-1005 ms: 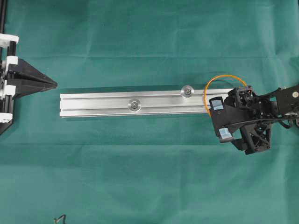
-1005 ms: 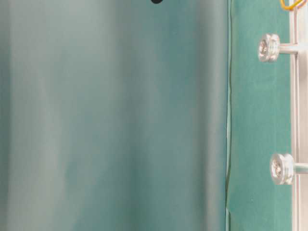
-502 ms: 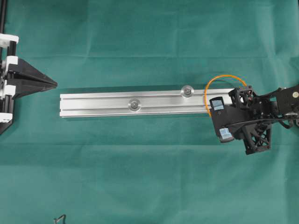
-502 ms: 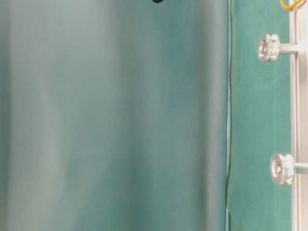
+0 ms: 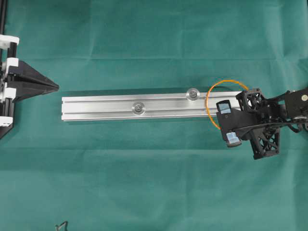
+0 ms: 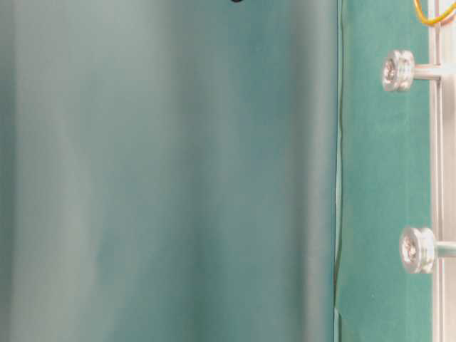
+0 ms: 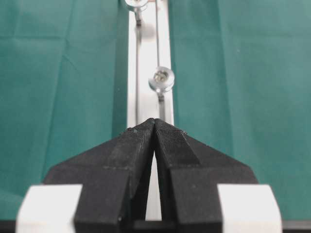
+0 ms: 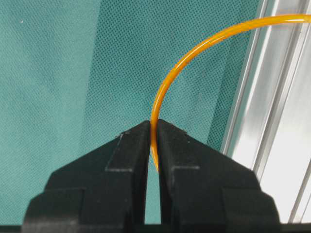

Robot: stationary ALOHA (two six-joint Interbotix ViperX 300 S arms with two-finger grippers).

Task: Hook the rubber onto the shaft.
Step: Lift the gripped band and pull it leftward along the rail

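The rubber band [image 5: 211, 91], a thin orange loop, hangs pinched between the closed jaws of the right gripper [image 8: 154, 127] over the near end of the silver rail [image 5: 101, 107]. In the right wrist view the band [image 8: 194, 53] rises from the fingertips and arcs ahead and to the side, over the grooved metal, with green cloth [image 5: 144, 183] beneath the jaws themselves. Seen from overhead, the loop stands open just ahead of the gripper [image 5: 222, 115], its forward edge close beside the nearer of two round-headed shafts [image 5: 193, 94] standing on the rail but apparently not yet around it. Gripping the band at one point only seems meant to leave the rest of the loop free, so that it can be carried forward and dropped over the shaft's head. The second shaft [image 5: 138, 108] stands farther along the rail, well beyond the loop. In the table-level view only a sliver of orange [image 6: 427, 14] shows at the top edge, above the two shaft heads. The left gripper [image 7: 154, 121] waits off the far end of the rail, fingertips pressed together on nothing, aimed straight down its length. The hooking step looks about to begin; a thin band may slip or spring back if stretched.
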